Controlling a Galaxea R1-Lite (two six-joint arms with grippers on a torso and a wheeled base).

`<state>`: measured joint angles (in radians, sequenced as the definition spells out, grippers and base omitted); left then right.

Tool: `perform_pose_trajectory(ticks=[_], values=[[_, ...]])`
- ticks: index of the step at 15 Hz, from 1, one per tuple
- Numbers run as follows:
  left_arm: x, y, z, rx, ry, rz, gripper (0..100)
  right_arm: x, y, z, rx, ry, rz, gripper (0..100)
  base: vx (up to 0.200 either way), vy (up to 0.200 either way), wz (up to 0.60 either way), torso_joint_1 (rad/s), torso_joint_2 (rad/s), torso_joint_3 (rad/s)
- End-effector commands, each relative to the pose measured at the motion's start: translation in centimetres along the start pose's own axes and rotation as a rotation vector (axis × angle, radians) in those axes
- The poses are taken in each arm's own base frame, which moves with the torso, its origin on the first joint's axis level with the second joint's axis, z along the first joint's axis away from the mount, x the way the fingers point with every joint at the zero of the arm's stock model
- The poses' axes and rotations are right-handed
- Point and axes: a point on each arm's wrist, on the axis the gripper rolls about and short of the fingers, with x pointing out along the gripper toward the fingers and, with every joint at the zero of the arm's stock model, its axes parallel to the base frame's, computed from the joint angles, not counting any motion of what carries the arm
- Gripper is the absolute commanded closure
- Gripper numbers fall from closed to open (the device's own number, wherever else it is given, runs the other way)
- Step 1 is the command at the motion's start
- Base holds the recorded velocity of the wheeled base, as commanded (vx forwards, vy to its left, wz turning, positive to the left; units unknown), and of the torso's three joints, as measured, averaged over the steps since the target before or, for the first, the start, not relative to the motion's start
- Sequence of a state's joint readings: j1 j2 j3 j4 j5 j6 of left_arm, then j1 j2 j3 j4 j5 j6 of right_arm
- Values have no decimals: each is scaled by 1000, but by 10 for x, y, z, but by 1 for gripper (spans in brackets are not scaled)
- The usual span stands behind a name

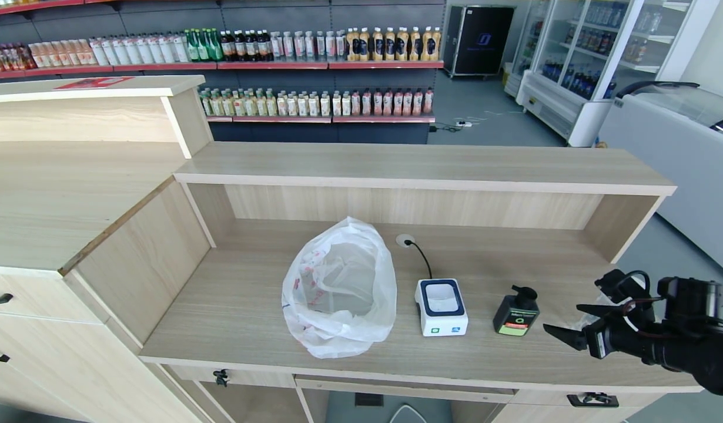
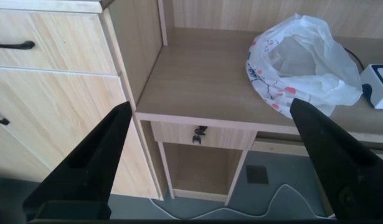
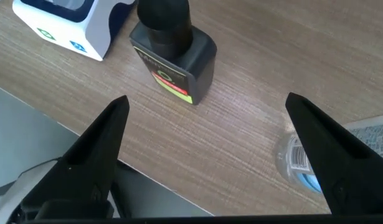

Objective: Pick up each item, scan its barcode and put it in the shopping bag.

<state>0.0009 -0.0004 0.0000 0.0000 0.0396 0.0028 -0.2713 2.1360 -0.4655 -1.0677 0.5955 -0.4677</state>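
1. As I judge it, the step in hand is the approach to a pick. The right gripper [image 1: 564, 320] hangs at the front right of the counter [image 1: 232, 305], jaws spread wide and holding nothing.
2. Its arm comes in low from the right, with the fingers levelled leftward at the goods.
3. The left gripper [image 2: 210, 104] is also wide open and empty. It is held high in front of the counter's left end, near the drawers [image 2: 48, 56].
4. A clear item with a barcode label [image 3: 296, 158] lies on the counter close by one right finger. Too little of it shows to name it.
5. The dark pump bottle [image 1: 516, 314] stands upright just ahead of the right fingertips, not yet between them.
6. The next move probably calls for advancing and lowering until the jaws straddle the bottle's body below the pump head, then closing and lifting. The label would then be turned toward the scanner window.
7. The barcode scanner [image 1: 441, 305] sits just left of the bottle, window up, with its cable [image 1: 423, 258] running back to a hole in the counter.
8. The shopping bag [image 1: 338, 288] slumps left of the scanner, mouth open.
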Motion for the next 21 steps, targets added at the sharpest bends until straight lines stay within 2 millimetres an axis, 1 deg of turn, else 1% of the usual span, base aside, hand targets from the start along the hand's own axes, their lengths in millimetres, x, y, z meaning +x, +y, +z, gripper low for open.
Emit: perform_pose_trajectory(ticks=[1, 3, 6, 8, 15, 21], values=[[0, 0, 0, 0, 0, 1, 0, 14, -6, -3, -4, -1, 8, 0, 0, 0, 0, 0, 0, 0], [0, 0, 0, 0, 0, 1, 0, 23, -9, -2, -15, -15, 23, 0, 0, 0, 0, 0, 0, 0], [0, 0, 0, 0, 0, 1, 0, 34, -3, 0, -27, -27, 69, 0, 0, 0, 0, 0, 0, 0], [0, 0, 0, 0, 0, 1, 0, 41, 4, 0, -36, -28, 107, 0, 0, 0, 0, 0, 0, 0], [0, 0, 0, 0, 0, 1, 0, 55, 8, -11, -40, -6, 147, 0, 0, 0, 0, 0, 0, 0], [0, 0, 0, 0, 0, 1, 0, 81, 9, -9, -76, -39, 193, 0, 0, 0, 0, 0, 0, 0]])
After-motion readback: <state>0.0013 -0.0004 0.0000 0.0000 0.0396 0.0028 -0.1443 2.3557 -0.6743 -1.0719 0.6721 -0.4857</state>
